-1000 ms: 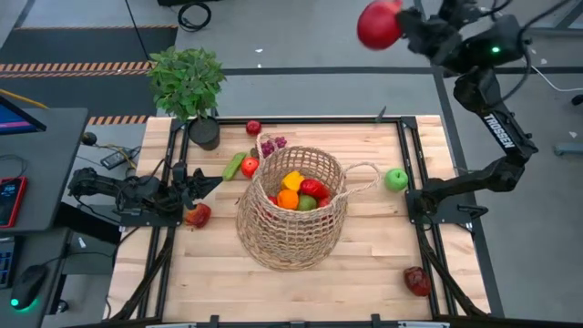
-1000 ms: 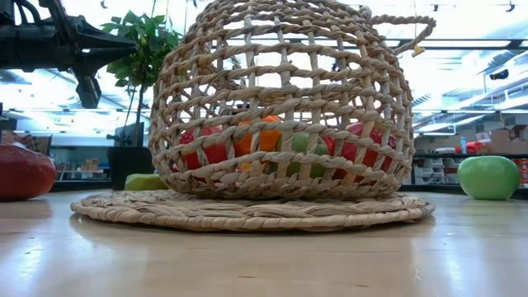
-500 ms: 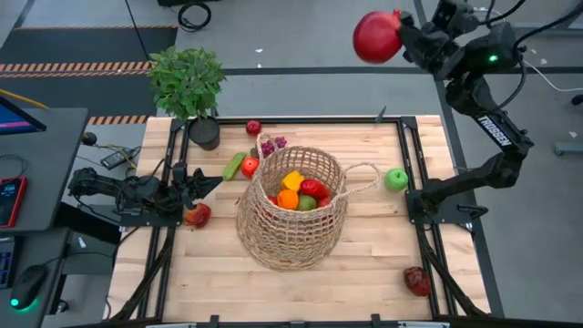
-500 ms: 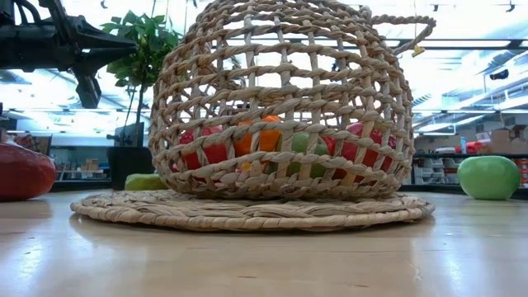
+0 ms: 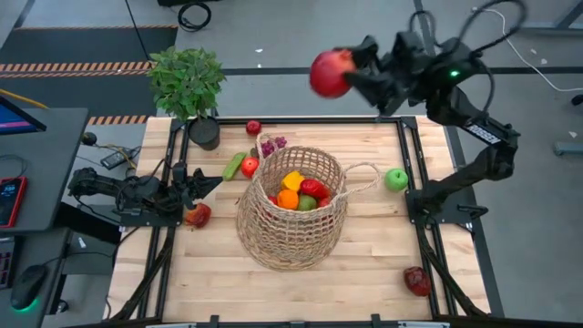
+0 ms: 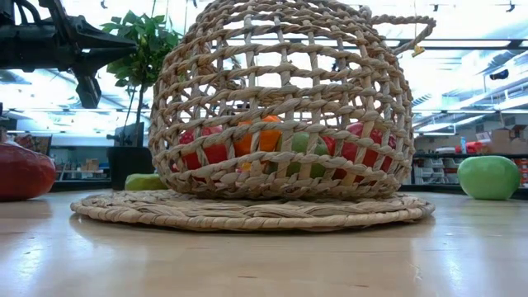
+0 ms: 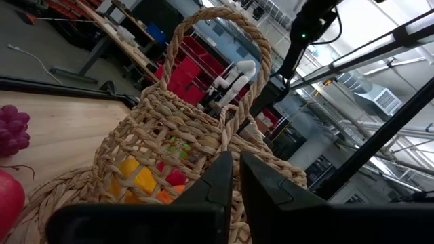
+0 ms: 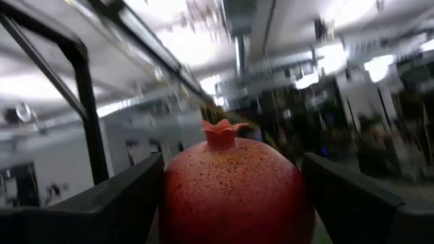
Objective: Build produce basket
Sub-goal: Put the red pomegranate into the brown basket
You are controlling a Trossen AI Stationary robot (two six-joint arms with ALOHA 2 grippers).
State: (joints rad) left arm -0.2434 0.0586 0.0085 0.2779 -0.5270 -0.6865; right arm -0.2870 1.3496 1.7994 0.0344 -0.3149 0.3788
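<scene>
Left gripper (image 7: 234,177) fingers together, pointing at wicker basket (image 7: 203,135); yellow, red produce (image 7: 146,179) inside; purple grapes (image 7: 12,129) on tabletop (image 7: 61,129).

Legible text: TROSSEN (right arm lettering).

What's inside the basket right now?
The basket holds a yellow pepper, an orange, a red fruit and a green one. Anything underneath is covered.

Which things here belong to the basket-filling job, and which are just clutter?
Job: basket; pomegranate held high in the right gripper; green apple; grapes; cucumber.
Lying about: potted plant; left gripper, idle.
</scene>
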